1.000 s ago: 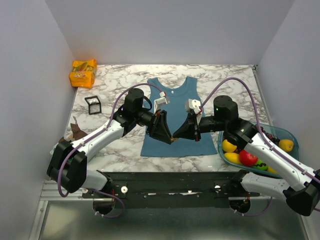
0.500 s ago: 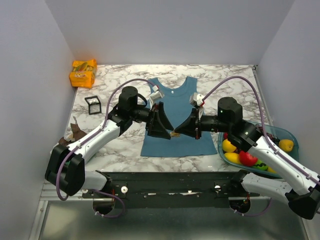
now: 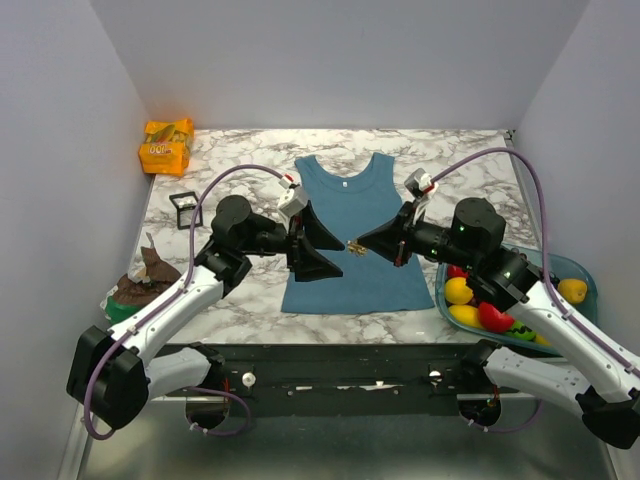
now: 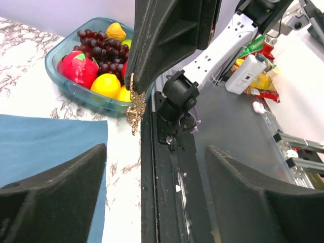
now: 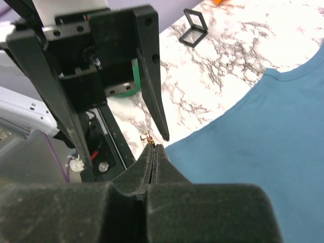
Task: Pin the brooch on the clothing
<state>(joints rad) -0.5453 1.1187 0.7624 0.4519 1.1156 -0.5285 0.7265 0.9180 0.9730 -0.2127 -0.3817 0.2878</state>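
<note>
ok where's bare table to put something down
Bare marble at the back right, between the top and the wall; also between the packet and the top. Crowded: left gripper and right gripper over the top, bowl near right.

table (image 3: 460, 160): bears everything; the arms' bases sit at its near edge
clothing (image 3: 350, 205): flat on the table at the centre, neck toward the far side
packet (image 3: 167, 146): far left corner of the table
small box (image 3: 185, 207): left of the clothing, in front of the packet
tray (image 3: 592, 280): near right of the table, right of the clothing
fruit (image 3: 495, 315): in the tray
left gripper (image 3: 336, 260): above the clothing's left half
right gripper (image 3: 362, 243): above the clothing's middle, facing the left gripper
brooch (image 3: 354, 246): at the right gripper's tip, between the 2 grippers, above the clothing
</note>
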